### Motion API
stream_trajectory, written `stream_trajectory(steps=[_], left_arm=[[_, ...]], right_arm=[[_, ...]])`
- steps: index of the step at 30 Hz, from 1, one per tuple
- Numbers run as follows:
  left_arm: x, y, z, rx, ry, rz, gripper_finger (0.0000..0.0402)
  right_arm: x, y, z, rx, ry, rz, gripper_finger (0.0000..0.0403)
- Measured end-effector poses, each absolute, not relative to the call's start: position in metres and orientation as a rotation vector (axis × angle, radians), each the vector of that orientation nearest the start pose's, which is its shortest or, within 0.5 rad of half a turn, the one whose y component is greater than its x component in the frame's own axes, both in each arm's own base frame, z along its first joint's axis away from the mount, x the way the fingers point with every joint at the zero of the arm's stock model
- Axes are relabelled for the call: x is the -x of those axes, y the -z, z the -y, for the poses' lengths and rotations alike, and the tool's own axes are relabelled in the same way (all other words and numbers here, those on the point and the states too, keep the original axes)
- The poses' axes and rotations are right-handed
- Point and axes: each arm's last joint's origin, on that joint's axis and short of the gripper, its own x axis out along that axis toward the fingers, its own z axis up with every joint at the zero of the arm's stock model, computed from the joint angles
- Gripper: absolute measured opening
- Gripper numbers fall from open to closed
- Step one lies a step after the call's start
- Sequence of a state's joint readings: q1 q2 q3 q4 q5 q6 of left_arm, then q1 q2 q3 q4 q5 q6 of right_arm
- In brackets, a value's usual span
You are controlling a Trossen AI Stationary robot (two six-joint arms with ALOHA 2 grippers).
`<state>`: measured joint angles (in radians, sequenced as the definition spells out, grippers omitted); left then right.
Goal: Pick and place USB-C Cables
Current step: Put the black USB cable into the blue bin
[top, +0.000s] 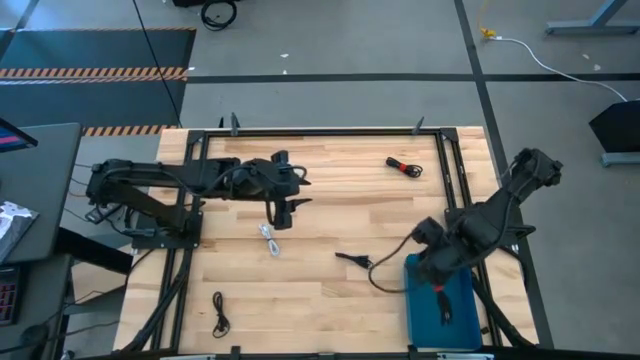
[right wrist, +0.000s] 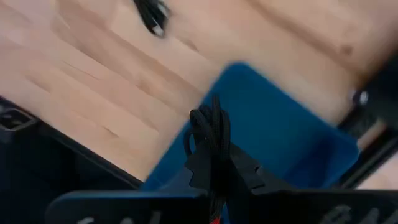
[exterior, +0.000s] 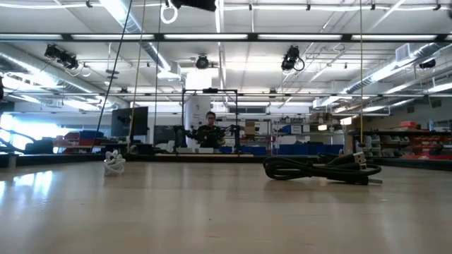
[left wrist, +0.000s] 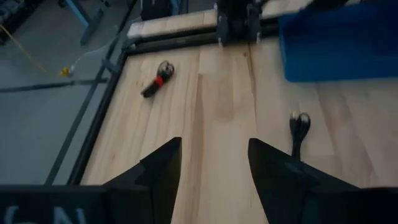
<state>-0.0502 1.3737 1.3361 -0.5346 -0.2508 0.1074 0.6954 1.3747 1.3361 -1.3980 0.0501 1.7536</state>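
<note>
Overhead, strip lights (exterior: 176,37); wooden table (top: 330,200).

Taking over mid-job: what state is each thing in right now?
Left hand: open, empty, above the table.
Right hand: shut on black cable, over blue tray.
White cable: loose on table.
Red-banded cable: loose on table.

Tray (top: 452,322): lower right of the high view, on the table (top: 330,300).
Cable bundles: one at upper right (top: 404,167), one at centre (top: 270,240), one at lower left (top: 220,313), one just left of the tray (top: 352,260).
</note>
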Motion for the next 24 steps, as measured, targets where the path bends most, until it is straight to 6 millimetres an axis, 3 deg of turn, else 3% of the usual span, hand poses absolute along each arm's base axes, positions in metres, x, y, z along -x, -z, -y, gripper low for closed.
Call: stream_trajectory(steps=[11,19,24], left_arm=[[-0.324,-0.325,0.016,-0.231,-0.130,-0.707,0.0192],[-0.327,-0.322,0.017,-0.251,-0.120,-0.711,0.0192],[-0.326,-0.320,0.022,-0.262,-0.101,-0.731,0.0192]], right_arm=[[-0.150,-0.254,-0.164,-0.950,0.907,-1.432,0.0018],[-0.145,-0.214,-0.165,-0.992,0.908,-1.436,0.0019],[-0.141,-0.201,-0.163,-0.995,0.925,-1.436,0.0020]])
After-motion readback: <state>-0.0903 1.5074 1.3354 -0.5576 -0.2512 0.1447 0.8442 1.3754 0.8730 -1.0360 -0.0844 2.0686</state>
